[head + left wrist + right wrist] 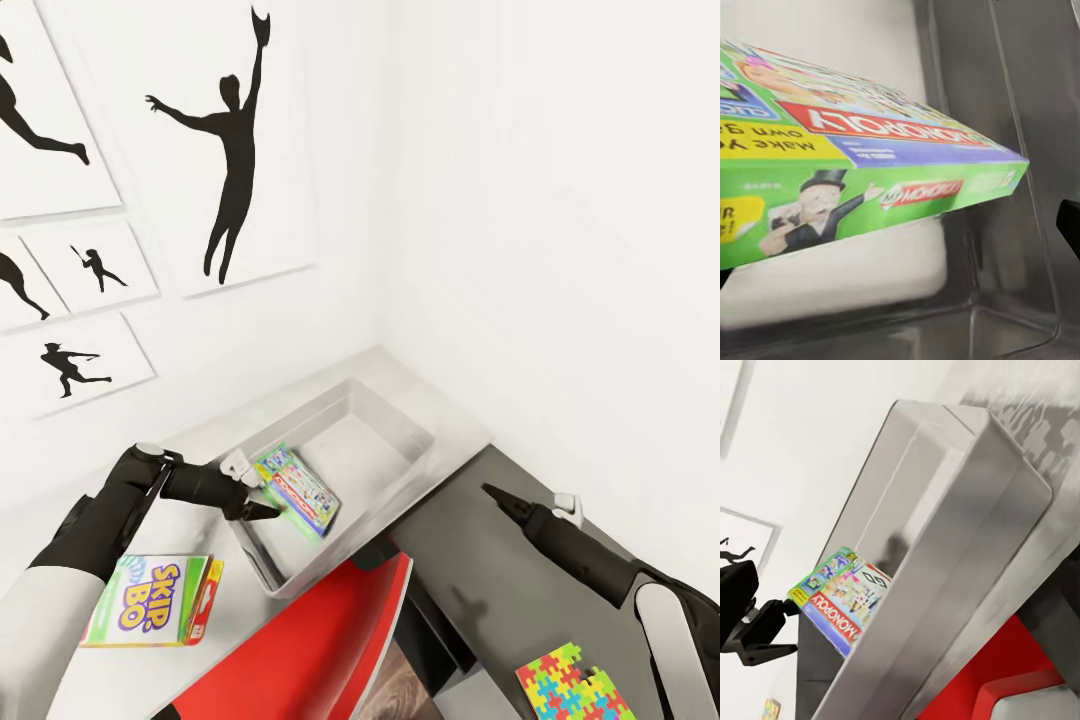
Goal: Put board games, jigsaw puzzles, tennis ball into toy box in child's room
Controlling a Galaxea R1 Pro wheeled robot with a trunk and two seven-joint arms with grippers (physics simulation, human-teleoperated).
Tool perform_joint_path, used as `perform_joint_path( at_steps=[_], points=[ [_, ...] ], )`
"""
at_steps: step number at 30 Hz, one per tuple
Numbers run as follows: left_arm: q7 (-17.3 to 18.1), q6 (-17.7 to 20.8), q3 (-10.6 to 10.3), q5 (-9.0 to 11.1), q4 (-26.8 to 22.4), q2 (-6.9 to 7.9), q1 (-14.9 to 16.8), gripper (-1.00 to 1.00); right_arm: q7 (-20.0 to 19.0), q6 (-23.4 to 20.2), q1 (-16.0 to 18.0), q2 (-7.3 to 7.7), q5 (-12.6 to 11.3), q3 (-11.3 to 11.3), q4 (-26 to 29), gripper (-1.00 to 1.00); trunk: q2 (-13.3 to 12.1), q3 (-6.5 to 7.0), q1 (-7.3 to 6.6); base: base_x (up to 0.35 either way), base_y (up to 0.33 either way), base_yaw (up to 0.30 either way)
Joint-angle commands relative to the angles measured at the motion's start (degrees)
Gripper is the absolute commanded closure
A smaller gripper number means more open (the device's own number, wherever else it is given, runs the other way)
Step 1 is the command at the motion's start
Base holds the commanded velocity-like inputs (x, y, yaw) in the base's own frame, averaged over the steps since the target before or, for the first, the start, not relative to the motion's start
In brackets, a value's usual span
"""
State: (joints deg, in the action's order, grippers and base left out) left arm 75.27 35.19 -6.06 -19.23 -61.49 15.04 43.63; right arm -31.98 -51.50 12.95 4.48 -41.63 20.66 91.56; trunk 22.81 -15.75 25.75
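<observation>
Left jaws (262, 503) open, Monopoly box (297, 490) in toy box (400, 470).

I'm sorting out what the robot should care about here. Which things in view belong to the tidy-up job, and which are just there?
Job: Monopoly box in the toy box; toy box; Skip-Bo box; jigsaw puzzle; table.

Just there: red chair; silhouette pictures.

I'm in a child's bedroom: baseball-player silhouette pictures (235, 150) hang above the white table (440, 410), with a Skip-Bo box (150, 600), a jigsaw puzzle (572, 688) and a red chair (330, 640) beside it.
</observation>
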Motion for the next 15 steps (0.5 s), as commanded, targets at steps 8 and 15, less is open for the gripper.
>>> perform_joint_path(
  at_steps=[8,15],
  points=[
    [1.6,0.7,0.3,-0.2,-1.8,1.16,0.0,-1.00,-0.2,-0.3,0.1,0.00,0.1,0.1,0.0,-1.00,0.1,-0.11,0.03,0.000,0.000,0.000],
    [13.6,0.6,4.1,-0.1,-7.8,6.21,-0.1,-1.00,-0.2,-0.3,0.1,0.00,0.2,0.0,0.0,-1.00,0.1,-0.11,0.03,0.000,0.000,0.000]
  ],
)
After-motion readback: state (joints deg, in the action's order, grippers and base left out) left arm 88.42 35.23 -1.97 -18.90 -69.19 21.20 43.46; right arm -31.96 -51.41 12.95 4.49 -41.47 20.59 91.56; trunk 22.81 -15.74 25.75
